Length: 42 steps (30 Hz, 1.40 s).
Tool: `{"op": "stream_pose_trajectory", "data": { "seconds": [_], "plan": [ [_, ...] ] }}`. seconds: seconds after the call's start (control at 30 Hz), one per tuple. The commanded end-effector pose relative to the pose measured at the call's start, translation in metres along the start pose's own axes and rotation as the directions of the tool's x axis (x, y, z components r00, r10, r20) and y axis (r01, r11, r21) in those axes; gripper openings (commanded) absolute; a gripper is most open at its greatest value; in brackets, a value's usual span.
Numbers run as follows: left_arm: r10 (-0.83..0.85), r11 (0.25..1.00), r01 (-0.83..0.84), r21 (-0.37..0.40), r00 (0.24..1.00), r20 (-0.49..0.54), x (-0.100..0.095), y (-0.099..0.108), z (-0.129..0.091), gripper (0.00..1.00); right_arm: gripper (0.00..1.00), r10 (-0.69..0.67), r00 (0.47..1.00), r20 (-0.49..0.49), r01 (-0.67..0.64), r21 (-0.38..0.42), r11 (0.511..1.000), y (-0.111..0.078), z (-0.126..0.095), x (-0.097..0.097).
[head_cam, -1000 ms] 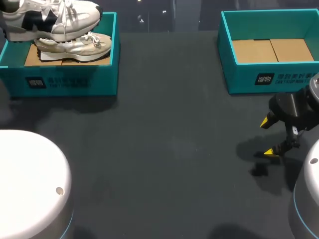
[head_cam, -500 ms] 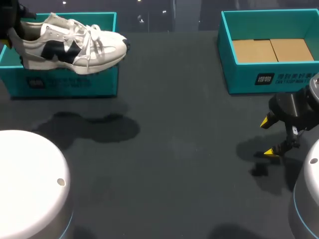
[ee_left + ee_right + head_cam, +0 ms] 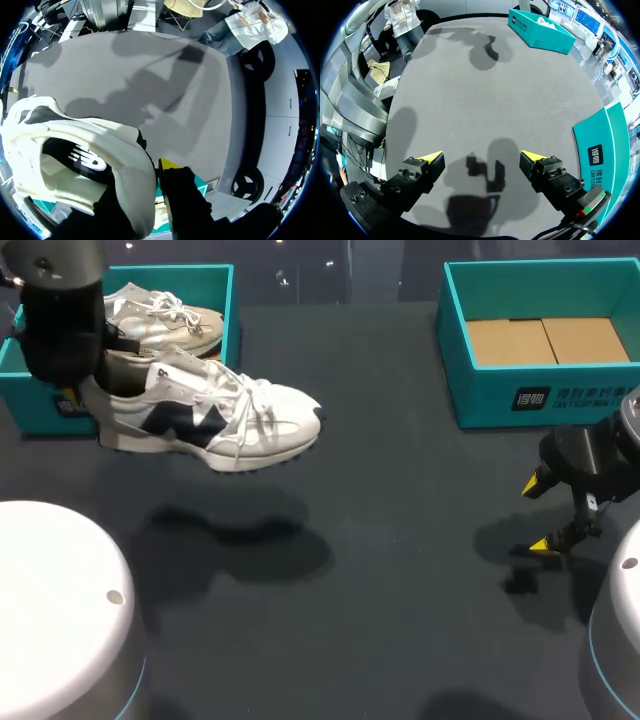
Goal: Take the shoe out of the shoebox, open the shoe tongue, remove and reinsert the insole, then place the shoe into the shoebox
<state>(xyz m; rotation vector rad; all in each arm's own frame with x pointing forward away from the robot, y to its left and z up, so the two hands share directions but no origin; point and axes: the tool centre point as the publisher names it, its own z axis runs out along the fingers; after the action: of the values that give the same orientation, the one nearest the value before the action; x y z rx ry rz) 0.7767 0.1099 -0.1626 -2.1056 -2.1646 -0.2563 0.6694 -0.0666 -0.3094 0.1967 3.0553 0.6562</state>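
The white shoe (image 3: pixel 215 425) with dark side panels hangs in the air over the dark desk (image 3: pixel 400 540), carried by its heel. The left hand (image 3: pixel 150 172) is clamped on the heel collar, one yellow-tipped finger outside it and the other down inside the shoe. The toe points away from this hand, sole down. Just behind the hand stands a teal shoebox (image 3: pixel 228 310) with a pale second shoe (image 3: pixel 165 325) lying in it. Well apart, on the desk's other side, the right hand (image 3: pixel 481 157) hovers low over bare desk with its fingers wide apart and nothing between them, a second teal box (image 3: pixel 500 390) just beyond it.
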Motion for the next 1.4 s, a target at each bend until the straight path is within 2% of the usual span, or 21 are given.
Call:
{"op": "stream_pose_trajectory", "data": {
  "seconds": [0.03,0.17,0.73,0.87,1.1,1.17,1.4],
  "plan": [
    [-0.001,0.999,0.0,-0.051,1.0,-0.021,-0.019,-0.017,0.004,0.0,1.0,0.0,1.0,0.002,0.0,0.001,1.0,0.0,0.0,0.001],
    [0.004,0.999,-0.004,-0.041,1.0,-0.007,-0.036,-0.029,0.006,0.0,1.0,0.0,1.0,0.002,0.0,0.001,1.0,0.0,0.0,0.001],
    [0.004,0.999,-0.004,-0.041,1.0,-0.007,-0.036,-0.029,0.006,0.0,1.0,0.0,1.0,0.002,0.0,0.001,1.0,0.0,0.0,0.001],
    [0.002,1.0,-0.002,0.003,1.0,0.006,-0.062,-0.039,0.013,0.0,1.0,0.0,1.0,0.002,0.0,0.001,1.0,0.0,0.0,0.001],
    [0.019,1.0,-0.019,0.017,1.0,-0.01,-0.117,-0.052,0.027,0.0,1.0,0.0,1.0,0.002,0.0,0.001,1.0,0.0,0.0,0.001],
    [0.016,1.0,-0.016,-0.002,1.0,-0.023,-0.131,-0.055,0.034,0.0,1.0,0.0,1.0,0.002,0.0,0.001,1.0,0.0,0.0,0.001],
    [0.043,0.999,-0.043,-0.001,0.998,-0.048,-0.161,-0.065,0.054,0.0,1.0,0.0,1.0,0.002,0.0,0.001,1.0,0.0,0.0,0.001]
  ]
}}
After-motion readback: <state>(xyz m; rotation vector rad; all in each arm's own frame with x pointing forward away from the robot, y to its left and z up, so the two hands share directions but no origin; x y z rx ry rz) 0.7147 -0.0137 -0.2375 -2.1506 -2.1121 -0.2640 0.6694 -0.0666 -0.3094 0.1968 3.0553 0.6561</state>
